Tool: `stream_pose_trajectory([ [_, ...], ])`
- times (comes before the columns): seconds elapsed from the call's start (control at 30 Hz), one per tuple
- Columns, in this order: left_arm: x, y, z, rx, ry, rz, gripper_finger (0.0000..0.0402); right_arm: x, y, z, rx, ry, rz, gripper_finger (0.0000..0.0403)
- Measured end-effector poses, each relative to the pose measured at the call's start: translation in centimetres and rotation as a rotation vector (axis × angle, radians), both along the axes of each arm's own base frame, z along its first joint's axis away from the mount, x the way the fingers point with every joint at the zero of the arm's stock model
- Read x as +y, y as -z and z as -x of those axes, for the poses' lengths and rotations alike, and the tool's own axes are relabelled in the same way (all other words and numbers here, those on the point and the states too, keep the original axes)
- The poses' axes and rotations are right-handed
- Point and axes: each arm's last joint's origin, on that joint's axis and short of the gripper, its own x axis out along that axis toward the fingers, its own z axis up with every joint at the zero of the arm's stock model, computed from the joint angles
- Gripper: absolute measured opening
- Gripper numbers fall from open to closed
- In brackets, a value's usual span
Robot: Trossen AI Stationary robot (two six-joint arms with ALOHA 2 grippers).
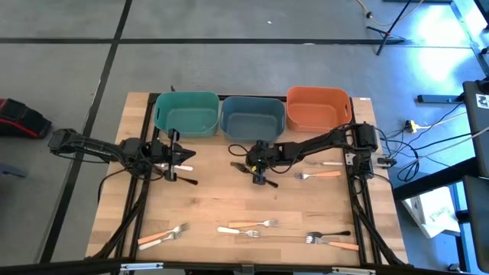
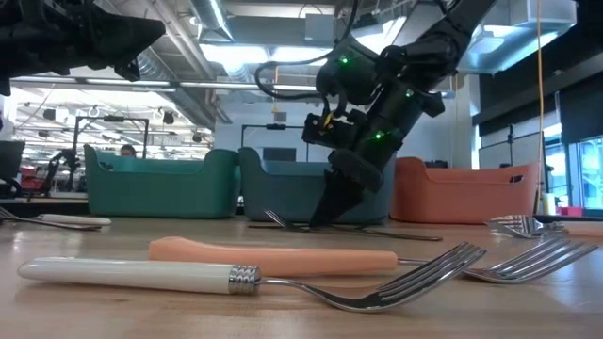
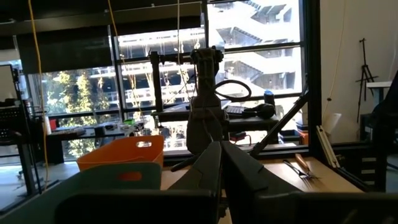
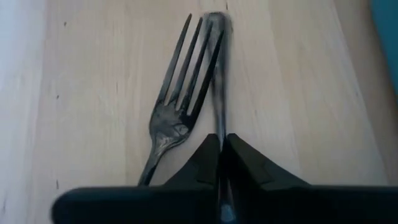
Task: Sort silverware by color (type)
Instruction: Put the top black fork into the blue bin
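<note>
Pale wood, shiny metal and matt plastic around the right gripper [image 4: 221,149]

Its smooth, matt black plastic fingers pinch a slim dark glossy handle [image 4: 217,56]; just beside them lie the polished metal tines of a black-handled fork [image 4: 180,93] on the light, fine-grained matt wooden tabletop [image 4: 93,93]; beyond stand smooth teal [image 1: 186,112], blue [image 1: 252,116] and orange plastic bins [image 1: 318,107]

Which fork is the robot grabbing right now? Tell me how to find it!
Find the blue bin, the middle of three at the table's far edge. Just in front of it, the right pincer is shut on a black-handled fork. A second dark fork lies beside it, but only the grabbed one sits between the pincer's fingers.
</note>
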Motion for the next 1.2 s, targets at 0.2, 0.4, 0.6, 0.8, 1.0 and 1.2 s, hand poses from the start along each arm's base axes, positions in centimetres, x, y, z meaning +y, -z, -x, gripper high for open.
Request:
stream_pose_trajectory([
  [0.2,0.0,0.0,0.0,0.0,0.001,0.001,0.0008,-0.1,0.0,0.0,-0.001,0.015,0.04,0.0009],
  [0.4,0.0,0.0,0.0,0.0,0.001,0.001,0.0008,-0.2,-0.4,0.1,-0.004,0.028,0.075,0.0002],
  [0.6,0.0,0.0,0.0,0.0,0.001,0.001,0.0008,-0.4,-2.4,0.6,-0.029,0.046,0.122,0.0003],
  [0.8,0.0,0.0,0.0,0.0,0.0,0.001,0.0008,-0.4,-5.1,1.1,-0.092,0.047,0.135,0.0003],
  [1.0,0.0,0.0,0.0,0.0,0.002,0.006,0.0008,-0.5,-8.2,1.9,-0.179,0.038,0.164,0.0001],
  [1.2,0.0,0.0,0.0,0.0,0.002,0.007,0.0008,-1.4,-10.7,2.6,-0.242,0.069,0.228,0.0004],
])
